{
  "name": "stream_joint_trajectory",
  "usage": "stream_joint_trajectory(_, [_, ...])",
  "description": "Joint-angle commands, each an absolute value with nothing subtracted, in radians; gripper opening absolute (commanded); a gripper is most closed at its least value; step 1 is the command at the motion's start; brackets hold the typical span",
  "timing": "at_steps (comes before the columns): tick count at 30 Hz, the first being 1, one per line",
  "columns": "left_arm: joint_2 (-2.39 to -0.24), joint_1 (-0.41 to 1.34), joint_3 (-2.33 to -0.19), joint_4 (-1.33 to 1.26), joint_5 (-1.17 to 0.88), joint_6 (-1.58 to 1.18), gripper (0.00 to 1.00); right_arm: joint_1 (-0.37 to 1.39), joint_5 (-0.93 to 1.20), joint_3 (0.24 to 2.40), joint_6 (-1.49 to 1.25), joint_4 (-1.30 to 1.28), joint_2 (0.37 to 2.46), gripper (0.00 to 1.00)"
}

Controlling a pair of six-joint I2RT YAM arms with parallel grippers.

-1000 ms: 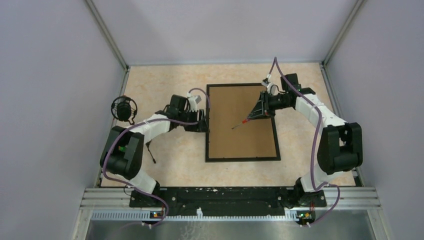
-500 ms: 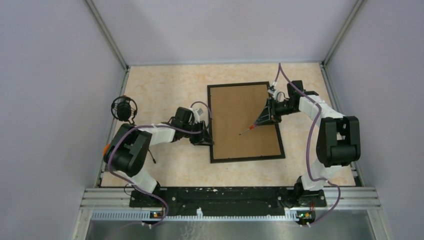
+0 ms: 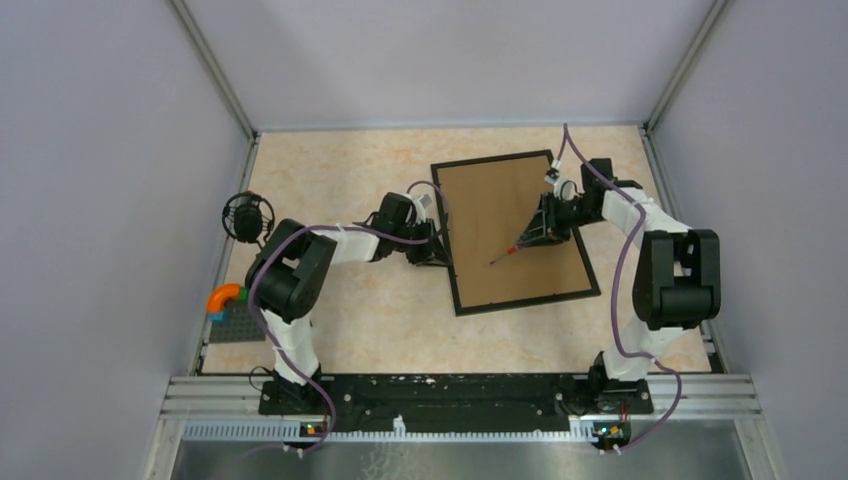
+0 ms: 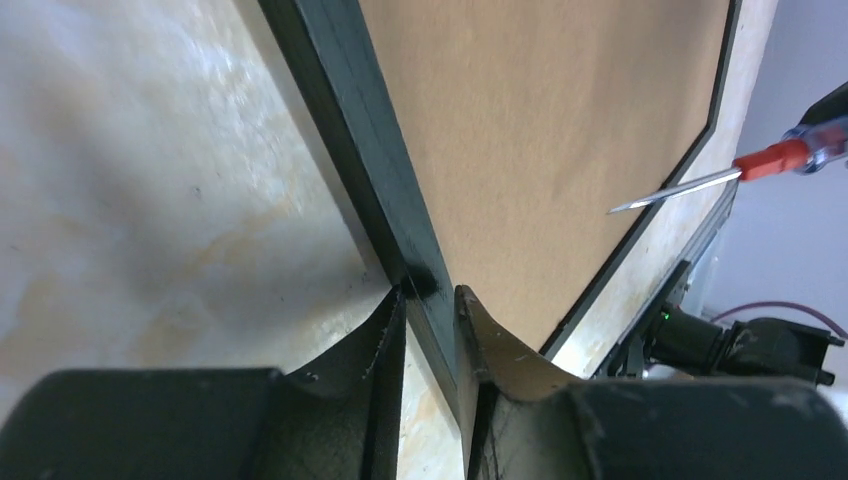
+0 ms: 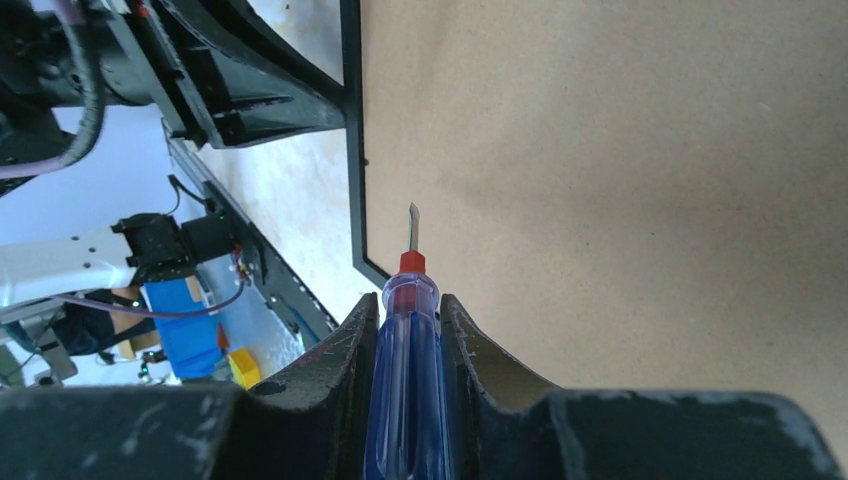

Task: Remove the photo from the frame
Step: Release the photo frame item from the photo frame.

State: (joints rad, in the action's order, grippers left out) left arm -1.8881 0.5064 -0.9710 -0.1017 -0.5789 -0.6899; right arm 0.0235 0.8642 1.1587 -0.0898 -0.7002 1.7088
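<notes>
The frame [image 3: 500, 200] lies brown back up on the worktop [image 3: 340, 170], its long sides running 11 to 5 o'clock. Bare surface is open at its 6 and 9 o'clock sides. The 3 o'clock side is crowded by the right arm and the wall.

The left arm reaches low toward 3 o'clock, and the left gripper [image 4: 430, 300] is clamped across the frame's black 9 o'clock rail. The right arm bends in from 3 o'clock. The right gripper [image 5: 410, 310] is closed on a screwdriver [image 3: 503, 257], which points to 8 o'clock over the board.
</notes>
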Motion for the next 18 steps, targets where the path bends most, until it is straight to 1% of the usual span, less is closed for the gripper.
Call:
stream_joint_trajectory(1, [-1.87,0.5,-0.997,-0.113,-0.539,-0.651,0.29,0.067,0.805,1.191,-0.133,-0.609,1.695,0.0])
stream_joint_trajectory(5, [-1.841,0.51,-0.945,-0.169,-0.546,-0.655,0.33,0.113,0.76,1.156,-0.27,-0.482,1.687,0.0])
stream_joint_trajectory(6, [-1.838,0.513,-0.942,-0.175,-0.552,-0.652,0.35,0.123,0.749,1.14,-0.298,-0.465,1.685,0.0])
stream_joint_trajectory(8, [-1.834,0.518,-0.929,-0.189,-0.56,-0.672,0.45,0.135,0.769,1.083,-0.364,-0.393,1.662,0.0])
stream_joint_trajectory(11, [-1.835,0.525,-0.883,-0.246,-0.565,-0.729,0.5,0.152,0.812,0.992,-0.47,-0.274,1.627,0.0])
stream_joint_trajectory(12, [-1.836,0.529,-0.868,-0.266,-0.566,-0.745,0.5,0.156,0.814,0.969,-0.482,-0.241,1.617,0.0])
stream_joint_trajectory(14, [-1.847,0.543,-0.869,-0.247,-0.532,-0.765,0.47,0.156,0.814,0.948,-0.482,-0.216,1.611,0.0])
stream_joint_trajectory(18, [-1.935,0.567,-0.935,-0.232,-0.527,-0.812,0.41,0.153,0.832,0.979,-0.411,-0.278,1.609,0.0])
